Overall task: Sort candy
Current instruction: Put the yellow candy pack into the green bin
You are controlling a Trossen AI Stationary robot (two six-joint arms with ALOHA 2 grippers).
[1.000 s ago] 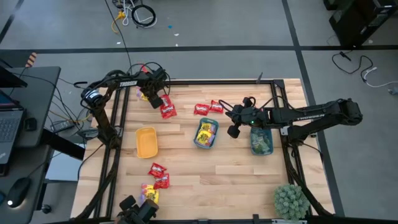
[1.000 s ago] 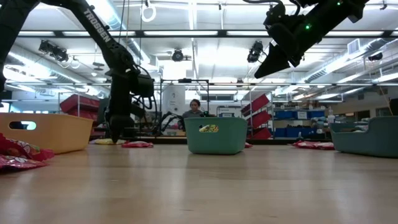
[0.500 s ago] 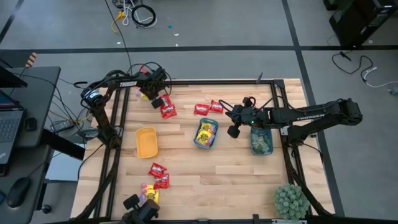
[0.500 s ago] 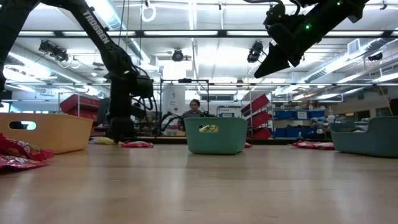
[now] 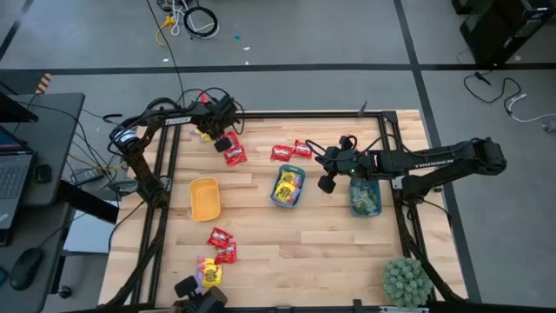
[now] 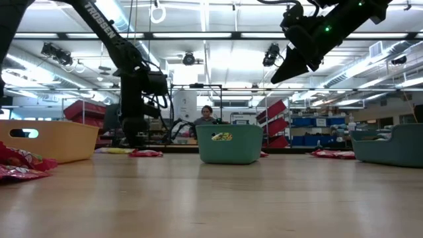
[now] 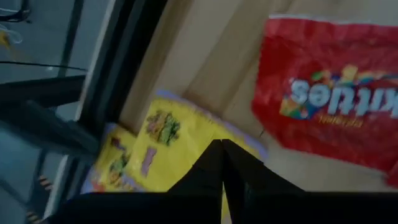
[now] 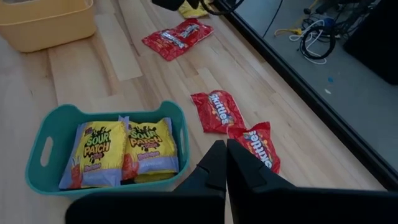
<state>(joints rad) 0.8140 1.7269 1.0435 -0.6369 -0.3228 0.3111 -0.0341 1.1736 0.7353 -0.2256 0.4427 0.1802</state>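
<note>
Yellow packets [image 8: 124,152] already lie in the middle teal tray [image 8: 37,155]; green ones fill the other teal tray [image 5: 365,196]. Yellow-orange tray [image 5: 204,198] looks empty. Red candy [image 5: 290,152] lies loose by the far edge, more near the front-left corner. Left pincer [image 5: 219,140], far-left corner, nearly shut above a yellow packet [image 7: 161,149]. Right pincer [image 5: 327,183] shut, empty, hovering mid-bench. Sorting roughly half done.

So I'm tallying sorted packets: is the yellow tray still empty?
Yes, in the high view the yellow tray shows only its bare bottom, with no candy packet inside.
</note>
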